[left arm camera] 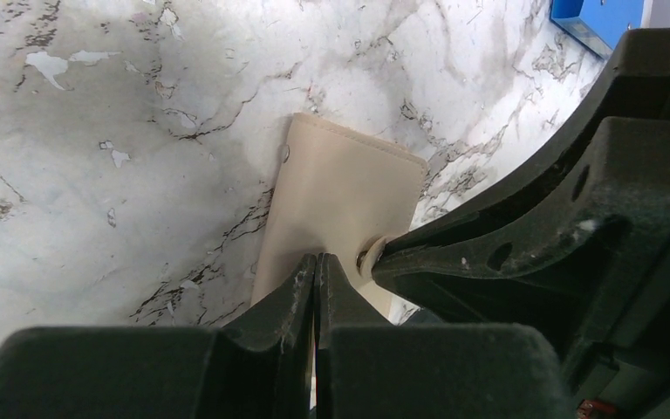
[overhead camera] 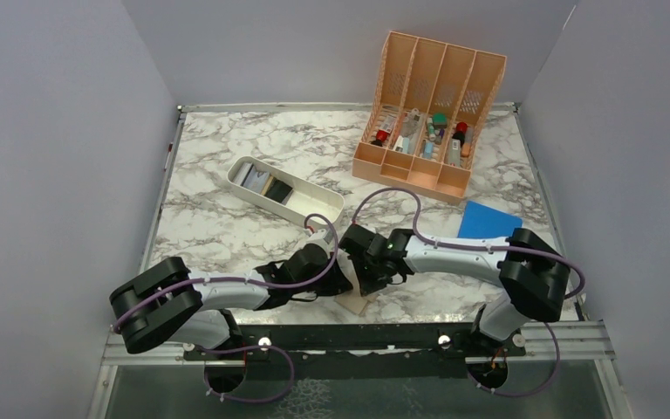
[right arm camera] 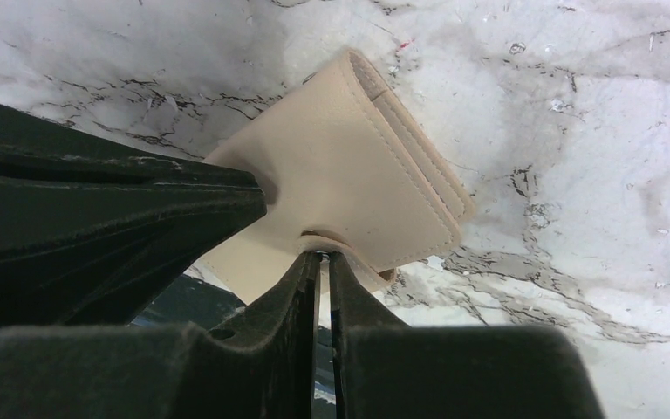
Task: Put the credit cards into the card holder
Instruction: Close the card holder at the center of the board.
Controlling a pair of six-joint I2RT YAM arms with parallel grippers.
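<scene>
The card holder [overhead camera: 354,302] lay folded shut, tan side up, at the 6 o'clock edge of the surface [overhead camera: 227,236], between the two arms. The right pincer [right arm camera: 323,256] had its tips nipped on the snap tab. The left pincer [left arm camera: 317,262] was closed, its tips against the holder just beside; whether it gripped anything, I couldn't tell. The step in hand looked like opening the holder, and next the snap would need popping while the body was pinned down. I counted one holder and about three credit cards [overhead camera: 266,182], in the white tray [overhead camera: 331,202] toward 11 o'clock. There was also one peach organizer [overhead camera: 427,113] at 1 o'clock and one blue rectangle [overhead camera: 488,221] at 2.
</scene>
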